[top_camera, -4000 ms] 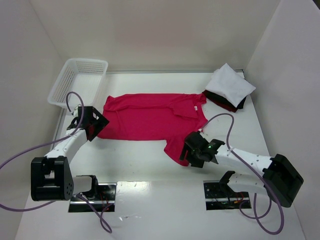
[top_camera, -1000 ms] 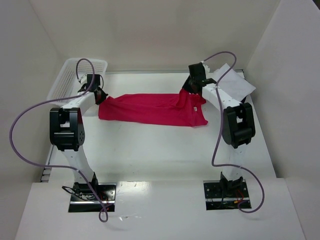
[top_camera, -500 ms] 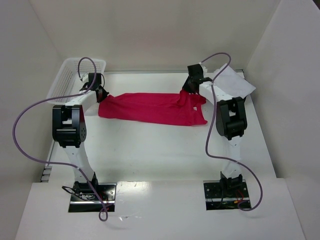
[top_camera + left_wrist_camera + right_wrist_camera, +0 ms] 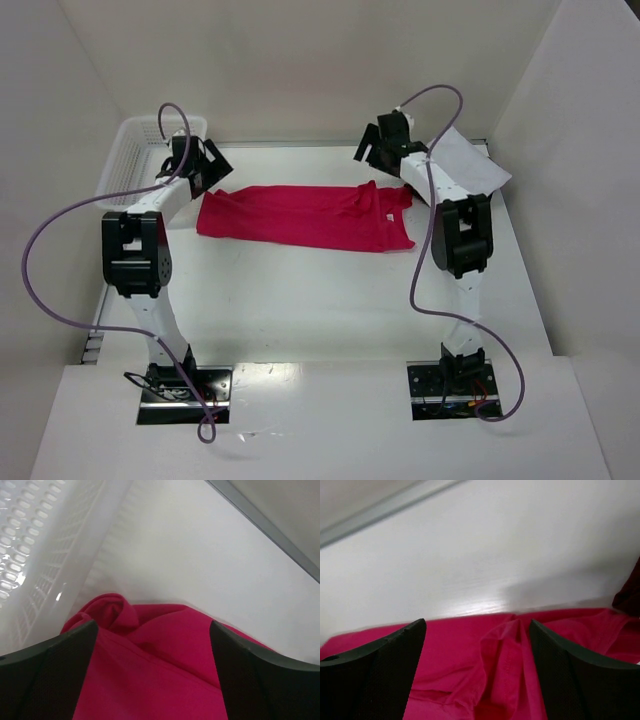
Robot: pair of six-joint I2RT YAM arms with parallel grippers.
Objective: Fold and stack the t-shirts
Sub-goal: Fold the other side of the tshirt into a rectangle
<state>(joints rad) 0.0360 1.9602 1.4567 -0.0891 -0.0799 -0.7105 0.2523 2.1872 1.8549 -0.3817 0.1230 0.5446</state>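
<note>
The crimson red t-shirt (image 4: 300, 218) lies folded in half lengthwise, a wide band across the back of the table. My left gripper (image 4: 208, 160) is open and empty just above its left end, and the red cloth (image 4: 165, 670) lies loose under the open jaws (image 4: 152, 630). My right gripper (image 4: 370, 150) is open and empty above the shirt's right far edge, over a bunched fold (image 4: 510, 660). The white t-shirt (image 4: 470, 165) lies folded at the back right. The dark maroon shirt shows only as a dark patch (image 4: 629, 592) in the right wrist view.
The white mesh basket (image 4: 128, 160) stands at the back left, right beside my left gripper, and its wall fills the left of the left wrist view (image 4: 35, 555). Walls enclose the table on the left, back and right. Both arms stretch far out over the table.
Since 4 s ago both grippers carried the shirt's near edge to the far edge, folding it in half. In the last half second both let go and lifted off it.
</note>
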